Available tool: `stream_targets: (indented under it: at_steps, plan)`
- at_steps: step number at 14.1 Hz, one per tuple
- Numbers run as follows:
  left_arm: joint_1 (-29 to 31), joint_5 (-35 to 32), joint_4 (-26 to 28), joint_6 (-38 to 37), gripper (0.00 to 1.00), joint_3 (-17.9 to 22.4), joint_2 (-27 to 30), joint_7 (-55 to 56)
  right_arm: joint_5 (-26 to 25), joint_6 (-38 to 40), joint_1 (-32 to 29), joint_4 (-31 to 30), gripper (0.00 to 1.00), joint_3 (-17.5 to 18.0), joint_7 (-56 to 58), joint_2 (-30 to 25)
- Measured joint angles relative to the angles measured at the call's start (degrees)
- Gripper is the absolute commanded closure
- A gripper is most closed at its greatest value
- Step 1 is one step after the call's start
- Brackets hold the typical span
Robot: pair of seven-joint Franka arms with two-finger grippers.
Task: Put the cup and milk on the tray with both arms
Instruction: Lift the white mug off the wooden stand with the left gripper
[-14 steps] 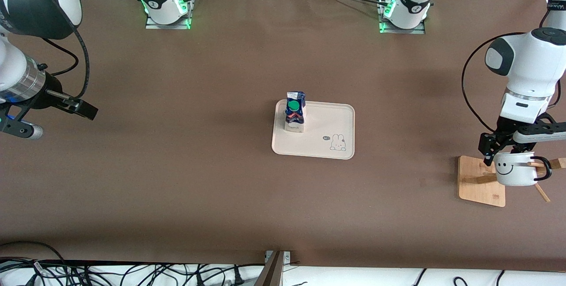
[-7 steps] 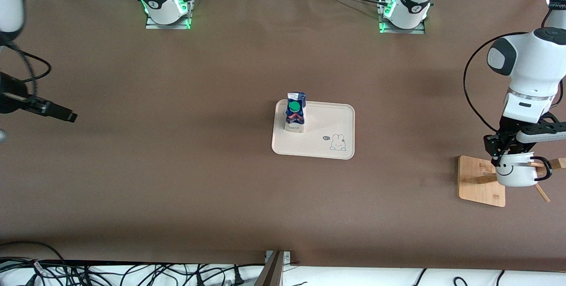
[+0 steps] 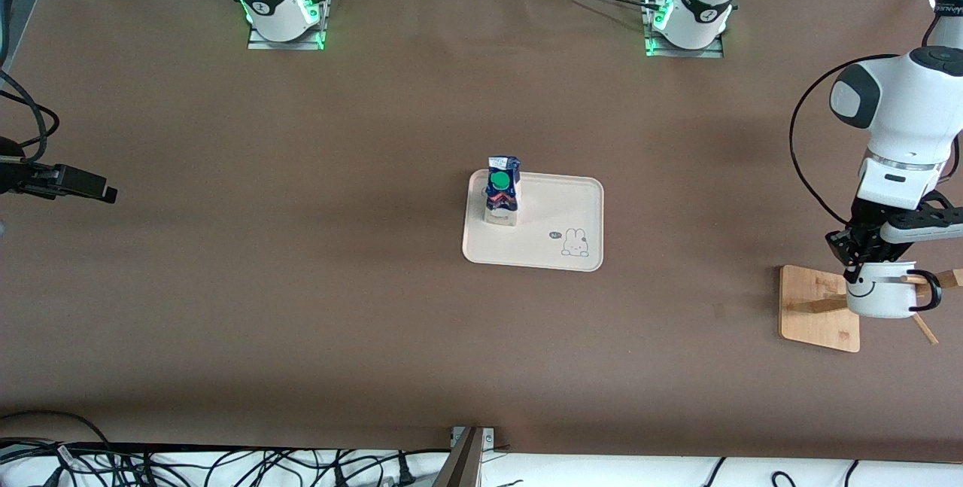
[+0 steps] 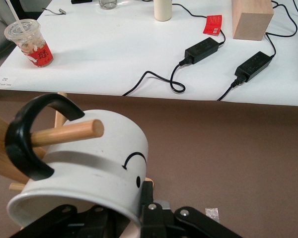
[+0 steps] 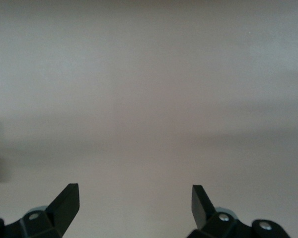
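We find the left gripper (image 3: 858,265) at the left arm's end of the table, over the square wooden rack base (image 3: 816,314), its 2 black fingers clamped on the rim of the small white mug with a black smiley face and a black loop handle (image 3: 882,293). In the left wrist view that mug (image 4: 89,168) lies tilted just above the fingers (image 4: 154,218), and a round wooden peg (image 4: 64,133) of the rack passes through the handle loop (image 4: 27,139).

Well apart from this gripper, toward the middle of the table, we see the flat cream rectangular tray with rounded corners and a small bunny drawing (image 3: 557,227). The small dark blue and white gable-top carton with a round green cap (image 3: 502,190) stands upright on the tray, at the corner toward the right arm's end and farther from the front camera than the bunny.

The right gripper (image 3: 79,186) waits at the edge of the table at the right arm's end, well apart from tray and carton. Its 2 fingers (image 5: 67,203) stand spread wide with nothing between them, over bare brown tabletop (image 5: 149,99).
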State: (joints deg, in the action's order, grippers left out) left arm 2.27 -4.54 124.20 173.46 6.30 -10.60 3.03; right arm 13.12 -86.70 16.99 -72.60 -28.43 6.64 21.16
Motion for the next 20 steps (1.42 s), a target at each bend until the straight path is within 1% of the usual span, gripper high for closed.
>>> stream_targets:
  at_steps: [6,8,9,10,11,12,13,14,15,16,18,20]
  plan:
    - [-0.3,0.0,0.0,0.0,1.00,0.0,0.3,0.0,-0.3,0.0,-0.1,0.0,0.00,-0.1,0.6,0.0]
    - [-1.1,0.0,-0.1,0.0,1.00,-0.1,0.5,0.0,-2.6,-0.1,-0.1,0.0,0.00,0.0,0.6,-0.1]
    - [-1.7,0.0,-0.1,0.1,1.00,-0.1,0.6,0.0,-5.0,-0.6,-0.6,-0.1,0.00,0.9,0.6,-0.5]
    - [-2.3,0.0,-0.1,0.1,1.00,-0.1,0.7,0.1,-8.4,-1.9,-2.0,-0.5,0.00,3.8,0.6,-1.4]
    - [-2.7,0.0,-0.1,0.1,1.00,-0.2,1.0,0.1,-11.9,-3.3,-5.0,-1.2,0.00,9.0,0.3,-2.6]
    - [-3.3,0.0,-0.1,0.1,1.00,-0.2,1.3,0.1,-14.4,-3.9,-9.3,-2.2,0.00,15.3,0.0,-4.1]
    - [-3.9,0.0,-0.1,0.1,1.00,-0.2,1.6,0.2,-15.4,-4.1,-13.4,-3.3,0.00,20.7,-0.2,-5.6]
    - [-4.5,0.0,-0.2,0.2,1.00,-0.5,1.9,0.3,-15.6,-4.1,-16.4,-4.4,0.00,24.3,-0.2,-6.9]
    - [-5.0,0.0,-0.6,0.2,1.00,-1.3,2.1,0.5,-15.6,-4.2,-17.9,-5.4,0.00,25.7,-0.2,-8.0]
    - [-5.5,0.0,-1.2,0.2,1.00,-2.3,2.1,0.7,-15.3,-4.6,-18.6,-6.2,0.00,26.2,-0.2,-8.7]
    - [-6.6,0.0,-2.1,-0.5,1.00,-4.5,2.2,1.0,-12.7,-6.0,-19.0,-7.1,0.00,26.4,-0.3,-9.0]
    - [-7.9,0.0,-2.8,-4.6,1.00,-6.6,2.3,1.1,-10.6,-7.3,-19.9,-7.9,0.00,26.4,-1.4,-9.0]
